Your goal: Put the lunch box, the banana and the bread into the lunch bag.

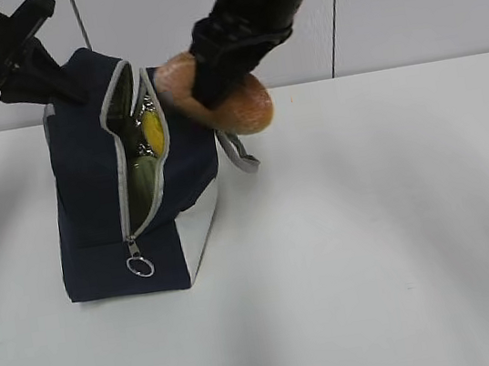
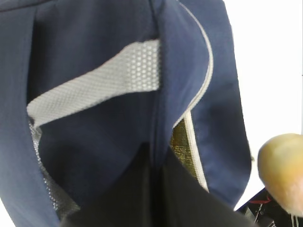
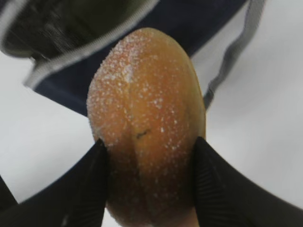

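Note:
The navy lunch bag [image 1: 93,215] stands at the left of the table with its zipper open. Inside the opening I see the yellow banana [image 1: 154,130] and below it the sage-green lid of the lunch box [image 1: 143,181]. My right gripper [image 3: 149,144] is shut on the golden-brown bread [image 3: 147,118] and holds it in the air just right of the bag's opening; the bread also shows in the exterior view [image 1: 247,104]. My left gripper [image 2: 156,151] is shut on the bag's top edge [image 2: 180,71], at its far left corner.
A grey handle strap [image 1: 242,153] hangs from the bag's right side under the bread. The zipper's ring pull [image 1: 140,266] hangs low on the bag's front. White table [image 1: 383,245] spreads to the right and front.

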Motion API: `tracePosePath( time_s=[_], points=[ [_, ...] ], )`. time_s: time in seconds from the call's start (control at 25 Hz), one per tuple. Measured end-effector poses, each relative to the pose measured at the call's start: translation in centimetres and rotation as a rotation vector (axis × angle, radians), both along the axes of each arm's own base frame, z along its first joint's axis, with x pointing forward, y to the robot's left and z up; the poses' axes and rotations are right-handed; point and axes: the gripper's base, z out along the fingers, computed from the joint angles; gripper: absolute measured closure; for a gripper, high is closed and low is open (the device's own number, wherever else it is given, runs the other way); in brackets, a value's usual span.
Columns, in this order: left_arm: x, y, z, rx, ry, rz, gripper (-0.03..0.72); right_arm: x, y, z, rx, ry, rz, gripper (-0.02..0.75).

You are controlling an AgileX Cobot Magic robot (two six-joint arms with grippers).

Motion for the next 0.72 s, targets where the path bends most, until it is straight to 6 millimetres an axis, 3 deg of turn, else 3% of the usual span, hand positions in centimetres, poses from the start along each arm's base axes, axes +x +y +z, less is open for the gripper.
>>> tracePosePath(
  time_s=[0.4,0.72],
  points=[
    [0.0,0.0,0.0,-0.001,0.000,0.000,0.691,2.4,3.7,-1.8,0.409,0.064,-0.110,0.375],
    [0.0,0.0,0.0,-0.001,0.000,0.000,0.691,4.3,4.8,-6.5,0.423,0.149,-0.172,0.375]
  ],
)
